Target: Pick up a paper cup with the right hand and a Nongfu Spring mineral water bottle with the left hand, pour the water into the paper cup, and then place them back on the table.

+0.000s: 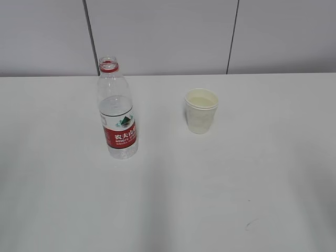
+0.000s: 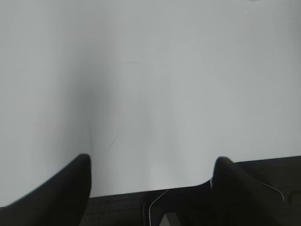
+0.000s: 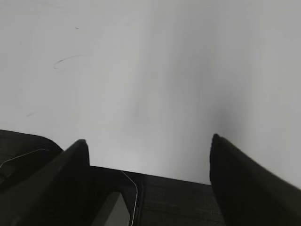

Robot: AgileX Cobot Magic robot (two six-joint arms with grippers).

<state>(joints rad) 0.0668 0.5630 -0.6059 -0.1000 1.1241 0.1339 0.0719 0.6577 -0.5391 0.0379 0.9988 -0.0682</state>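
Note:
The Nongfu Spring mineral water bottle (image 1: 117, 113) stands upright and uncapped on the white table (image 1: 168, 199), left of centre, with clear water (image 1: 116, 107) inside. The paper cup (image 1: 200, 111) stands upright to its right, apart from it. Neither arm shows in the exterior view. In the left wrist view the left gripper (image 2: 153, 162) is open and empty over the table's near edge. In the right wrist view the right gripper (image 3: 149, 143) is open and empty, also over the table's near edge. Neither wrist view shows the bottle or the cup.
A grey panelled wall (image 1: 168, 37) rises behind the table's far edge. A small dark scuff (image 1: 251, 224) marks the table's front right, and it also shows in the right wrist view (image 3: 66, 60). Dark floor and a cable (image 3: 134, 188) lie below the table edge.

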